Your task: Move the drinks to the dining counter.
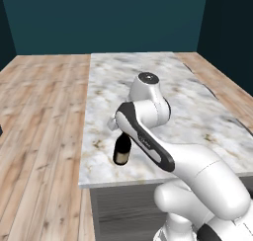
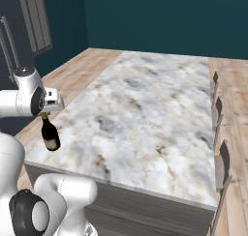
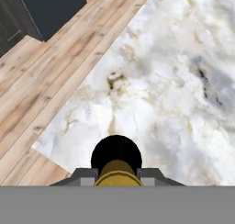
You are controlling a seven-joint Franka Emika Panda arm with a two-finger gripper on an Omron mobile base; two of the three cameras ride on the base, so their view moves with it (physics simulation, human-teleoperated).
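Wine bottle (image 2: 50, 135) hangs straight below the gripper (image 2: 44, 114), upright with its long axis vertical, over the near left corner of the dining table (image 2: 145, 114) close to the edge. The gripper is clamped on the gold neck (the hand view looks right down the bottle, fingers (image 3: 85, 176) snug on either side). Whether the base already touches the marble I can't tell, but I'd guess the next move is just straight down, then let go.
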